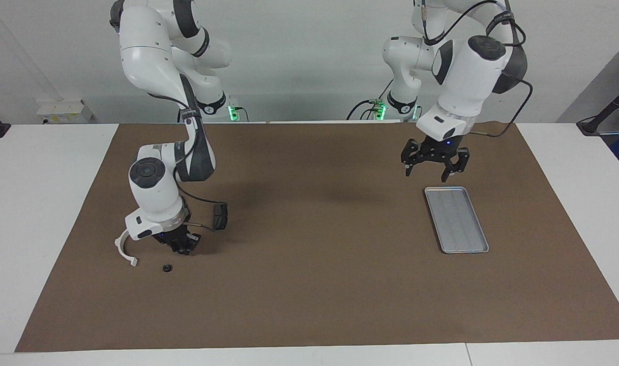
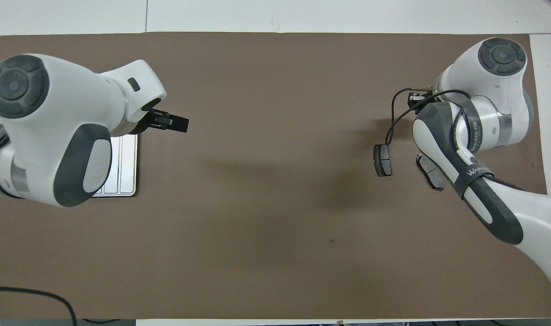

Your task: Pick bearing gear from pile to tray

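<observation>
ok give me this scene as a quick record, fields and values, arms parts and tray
left gripper: open, in the air beside the tray
right gripper: low over the mat among the parts; whether it holds anything cannot be told
tray: on the mat at the left arm's end, nothing in it
white half-ring bracket: on the mat beside the right gripper
small black round piece: on the mat, apart from the bracket
dark pad plate: flat on the mat

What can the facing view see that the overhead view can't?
Only the facing view shows the white bracket, the tiny black piece, and the whole tray. Only the overhead view shows a second grey plate beside the right arm. Both show the open left end effector, the mat and one plate.
</observation>
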You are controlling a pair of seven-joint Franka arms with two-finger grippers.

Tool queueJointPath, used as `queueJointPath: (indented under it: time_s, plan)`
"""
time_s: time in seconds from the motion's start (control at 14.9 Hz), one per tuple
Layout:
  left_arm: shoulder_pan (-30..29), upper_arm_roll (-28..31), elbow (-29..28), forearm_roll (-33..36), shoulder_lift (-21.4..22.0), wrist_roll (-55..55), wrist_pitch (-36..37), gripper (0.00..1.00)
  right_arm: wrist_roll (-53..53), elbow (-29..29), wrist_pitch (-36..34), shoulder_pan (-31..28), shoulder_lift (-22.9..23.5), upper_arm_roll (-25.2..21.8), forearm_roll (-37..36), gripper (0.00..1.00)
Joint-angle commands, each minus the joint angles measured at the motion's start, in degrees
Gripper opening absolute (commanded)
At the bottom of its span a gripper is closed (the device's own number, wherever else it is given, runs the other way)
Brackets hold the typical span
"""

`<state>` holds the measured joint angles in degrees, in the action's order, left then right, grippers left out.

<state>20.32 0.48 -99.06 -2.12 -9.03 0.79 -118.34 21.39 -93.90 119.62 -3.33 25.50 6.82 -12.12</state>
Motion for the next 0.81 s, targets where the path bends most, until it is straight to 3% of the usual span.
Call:
queueJointPath:
  time_s: [0.0, 0.2, 0.34, 0.47, 0.74]
  plan:
    - [1.9, 0.8, 9.2, -0.9, -8.7, 0.4, 2.3, 1.0, -1.1, 1.3, -6.5, 0.2, -3.7, 0.9, -0.8, 0.0]
    - [4.7, 0.8, 12.0, -1.8, -15.0, 1.5, 1.8, 1.0, 0.1, 1.6, -11.5, 2.6, -7.9, 2.5, 0.6, 0.0]
    - [6.6, 0.8, 12.3, -1.8, -16.1, 3.2, 1.7, 1.0, 4.5, 1.5, -13.5, 4.7, -9.8, 3.0, 2.6, 0.0]
    - [7.8, 1.0, 11.4, -1.5, -14.4, 5.3, 5.7, 1.0, 10.0, 1.5, -14.6, 8.1, -10.9, 3.0, 3.1, 0.0]
    - [4.3, 1.5, 2.4, -1.4, -4.5, 3.4, 7.7, 1.0, 20.1, 1.5, -15.2, 13.6, -11.5, 3.0, 3.9, 0.0]
